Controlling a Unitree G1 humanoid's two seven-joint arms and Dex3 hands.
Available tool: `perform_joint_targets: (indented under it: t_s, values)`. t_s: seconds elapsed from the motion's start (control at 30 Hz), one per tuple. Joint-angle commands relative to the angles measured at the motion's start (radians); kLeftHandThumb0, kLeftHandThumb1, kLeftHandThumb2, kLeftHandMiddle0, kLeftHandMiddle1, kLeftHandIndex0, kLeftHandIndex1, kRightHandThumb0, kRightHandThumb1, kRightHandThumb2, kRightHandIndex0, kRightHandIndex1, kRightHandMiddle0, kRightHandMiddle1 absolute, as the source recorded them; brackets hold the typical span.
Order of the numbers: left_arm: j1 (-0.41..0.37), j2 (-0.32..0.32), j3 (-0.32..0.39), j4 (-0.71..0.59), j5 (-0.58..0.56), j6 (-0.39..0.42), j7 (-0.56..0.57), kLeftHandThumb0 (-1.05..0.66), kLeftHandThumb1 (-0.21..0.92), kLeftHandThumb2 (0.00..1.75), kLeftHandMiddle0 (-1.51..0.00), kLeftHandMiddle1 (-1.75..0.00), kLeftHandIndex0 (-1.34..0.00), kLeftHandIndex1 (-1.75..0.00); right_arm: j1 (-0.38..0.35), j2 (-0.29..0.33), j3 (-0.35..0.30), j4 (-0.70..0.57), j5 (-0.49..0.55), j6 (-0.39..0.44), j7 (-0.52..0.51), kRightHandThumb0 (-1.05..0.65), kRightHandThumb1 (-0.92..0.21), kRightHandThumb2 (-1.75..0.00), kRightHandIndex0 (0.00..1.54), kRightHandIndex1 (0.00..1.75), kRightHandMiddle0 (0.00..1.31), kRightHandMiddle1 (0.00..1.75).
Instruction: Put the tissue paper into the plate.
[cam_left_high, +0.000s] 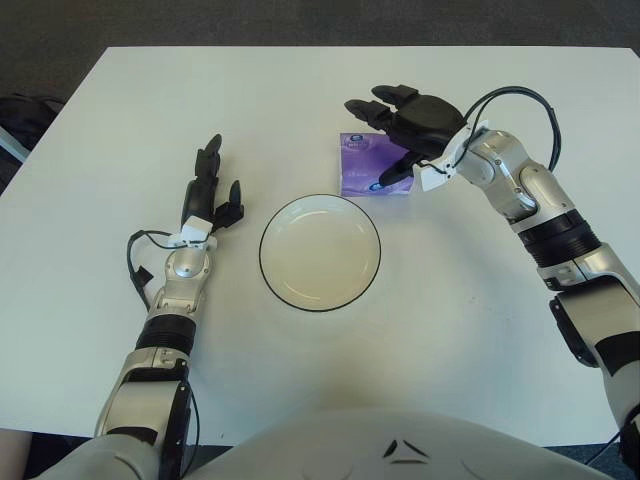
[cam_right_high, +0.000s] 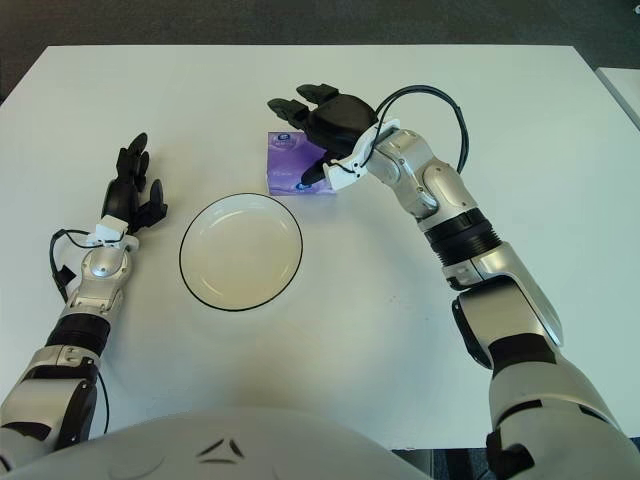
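A purple tissue pack (cam_left_high: 362, 165) lies flat on the white table just behind the right rim of an empty white plate with a dark rim (cam_left_high: 268, 278). My right hand (cam_left_high: 392, 128) hovers over the pack with its fingers spread; the thumb points down at the pack's right edge and two fingers reach past its far side. It holds nothing. My left hand (cam_left_high: 212, 188) shows to the left of the plate, fingers relaxed and open, holding nothing.
The white table (cam_left_high: 120, 110) ends at a dark floor at the back. A black cable loops over my right wrist (cam_left_high: 520, 100). A dark object (cam_left_high: 22, 112) shows off the table's left edge.
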Motion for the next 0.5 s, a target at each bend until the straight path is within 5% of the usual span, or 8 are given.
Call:
perform_joint_targets:
  t_s: [0.0,0.47]
  values:
    - [0.156,-0.095,-0.050,0.147,0.016,0.003,-0.006,-0.71,0.92,0.84,-0.17,0.00,0.00,-0.31,0.028,0.006,0.010,-0.020,-0.011,0.001,0.007,-1.05,-0.92,-0.21,0.00,0.00,0.00,0.00]
    - [0.155,-0.092,-0.049,0.153,0.012,-0.004,-0.013,-0.71,0.92,0.84,-0.18,0.00,0.00,-0.31,0.058,0.033,0.038,0.028,-0.040,-0.007,-0.035,-1.05,-0.92,-0.22,0.00,0.00,0.00,0.00]
